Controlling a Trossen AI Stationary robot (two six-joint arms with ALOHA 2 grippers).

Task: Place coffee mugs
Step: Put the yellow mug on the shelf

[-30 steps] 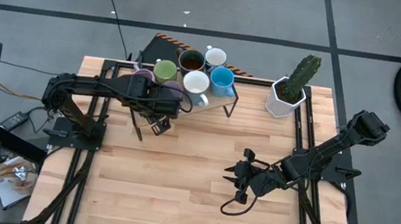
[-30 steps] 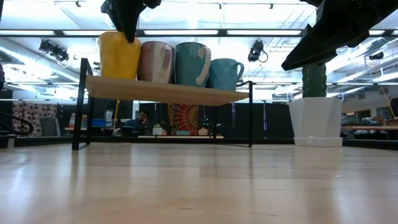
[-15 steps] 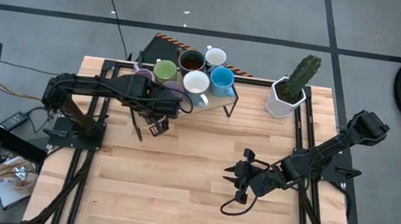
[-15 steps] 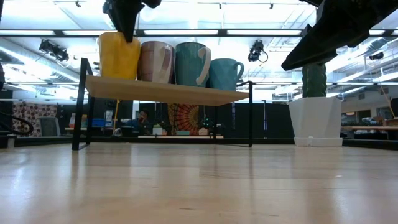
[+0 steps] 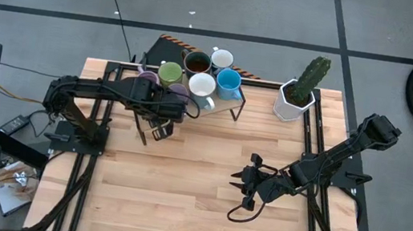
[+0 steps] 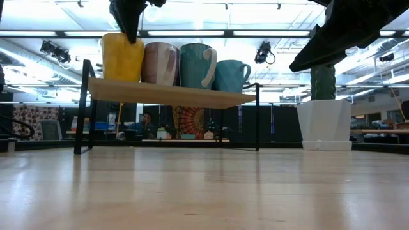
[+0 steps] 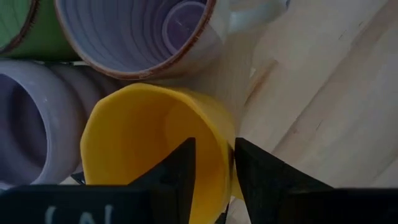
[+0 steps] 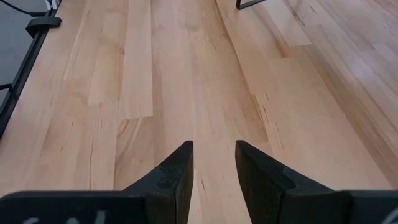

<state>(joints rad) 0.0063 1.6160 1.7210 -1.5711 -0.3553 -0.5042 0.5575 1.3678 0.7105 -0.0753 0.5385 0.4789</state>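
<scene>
Several coffee mugs stand on a low wooden shelf [image 6: 172,94] at the table's far side: a yellow-orange mug [image 6: 123,57], two purple ones [image 6: 160,64], a green one [image 5: 169,72], a dark brown one [image 5: 197,63], a blue one [image 5: 228,80] and two white ones [image 5: 202,85]. My left gripper [image 7: 214,149] reaches down onto the yellow-orange mug [image 7: 149,137] at the shelf's left front corner and is not yet shut on it. My right gripper [image 8: 214,155] hangs open over the bare table at the right [image 5: 237,182], with nothing between its fingers. My left gripper has the yellow-orange mug's wall at the rim [image 7: 225,146] between its two fingers, one finger [image 7: 180,168] inside the mug and one [image 7: 261,174] outside. The fingers come steeply from above. The mug stands upright with its base on the shelf.
A white hexagonal pot with a cactus [image 5: 296,100] stands at the table's far right, beside the shelf. Black rails [image 5: 316,139] run along the table's left and right sides. Bare wood [image 5: 180,185] spreads across the near half of the table.
My left gripper has rolled a little about its own axis at the yellow-orange mug's rim, staying in place. The mug has kept still on the shelf.
</scene>
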